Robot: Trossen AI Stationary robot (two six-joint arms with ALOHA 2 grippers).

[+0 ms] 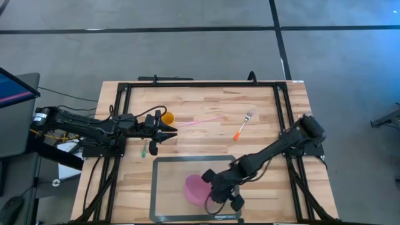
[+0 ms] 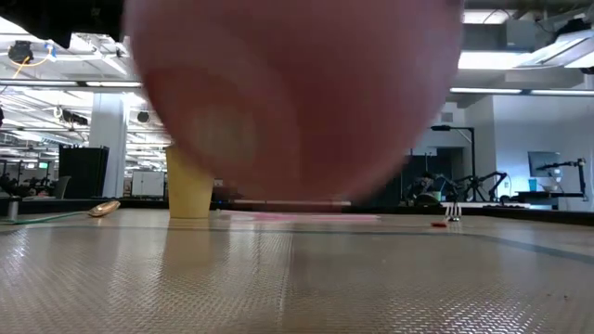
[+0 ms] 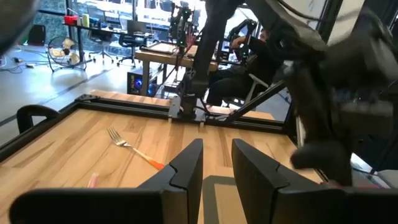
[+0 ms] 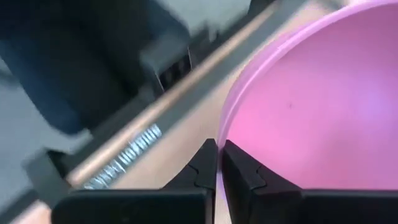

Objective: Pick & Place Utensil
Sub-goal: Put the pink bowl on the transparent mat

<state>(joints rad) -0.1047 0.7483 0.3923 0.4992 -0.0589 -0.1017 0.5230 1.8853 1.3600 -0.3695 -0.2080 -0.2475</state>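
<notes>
the right claw [image 1: 219, 190] pinches the rim of a pink bowl [image 1: 195, 189] over the tray [image 1: 164, 187] at the near side of the wooden bench [image 1: 206, 140]. an orange-handled fork [image 1: 244, 125] lies well apart on the bare wood near a pink straw [image 1: 203, 121]. the left claw [image 1: 167, 132] hovers with fingers slightly spread beside an orange cup [image 1: 167, 117].

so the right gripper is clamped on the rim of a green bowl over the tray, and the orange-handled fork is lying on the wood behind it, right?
One thing is off: the round plastic bowl is pink, not green, as the right wrist view shows. The rest holds: the right gripper pinches its rim over the grey tray, and the orange-handled fork lies on the wooden table behind.
</notes>
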